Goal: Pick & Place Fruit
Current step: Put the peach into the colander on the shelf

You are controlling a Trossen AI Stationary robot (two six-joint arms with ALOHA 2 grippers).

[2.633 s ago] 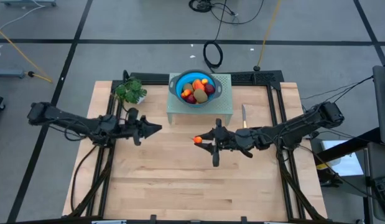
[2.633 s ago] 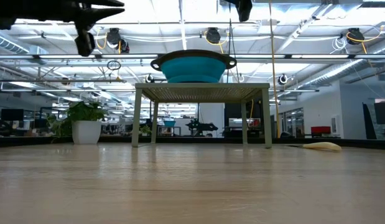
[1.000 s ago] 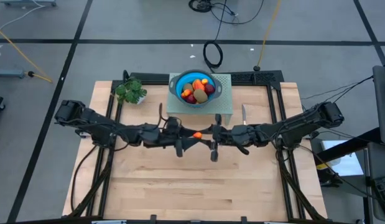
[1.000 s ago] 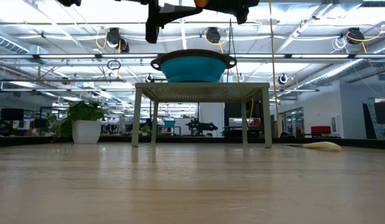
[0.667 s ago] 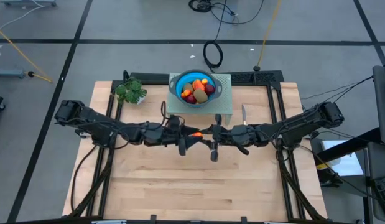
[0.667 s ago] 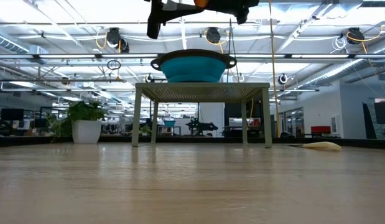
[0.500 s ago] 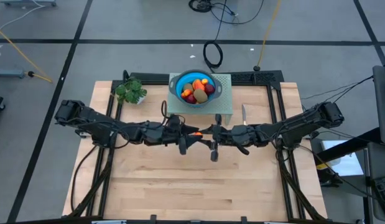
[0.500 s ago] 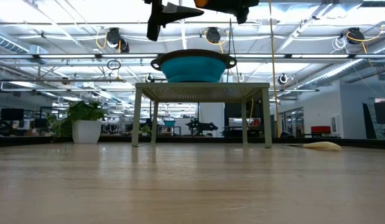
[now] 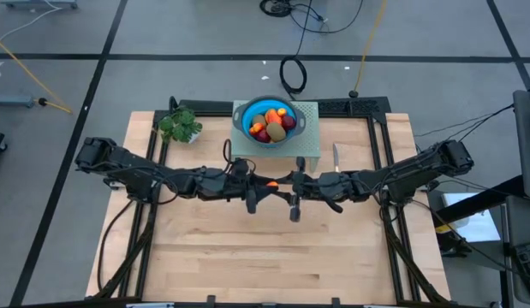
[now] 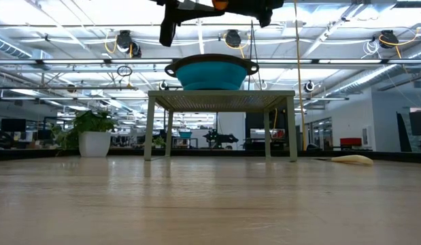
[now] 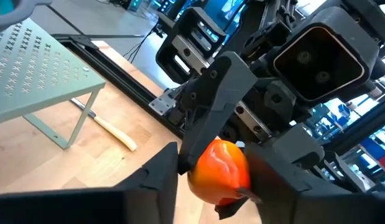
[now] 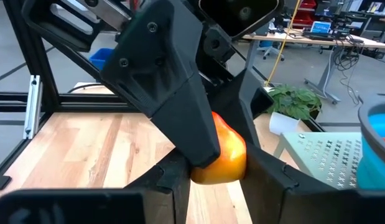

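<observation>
Both tools, left (image 9: 263, 185) and right (image 9: 284, 183), clamp one small orange-red fruit (image 9: 270, 183) at desk centre. Uneven release could drop it.

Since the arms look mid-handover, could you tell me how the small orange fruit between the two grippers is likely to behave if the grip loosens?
The orange fruit looks rounded and glossy, so it may slip between the left gripper and right gripper. It is held well above the wooden table; dropped, it would probably roll. It keeps its shape under the fingers, suggesting it is fairly stiff.

Low view crops both arms — orange fruit (image 10: 220, 3) barely visible.
</observation>
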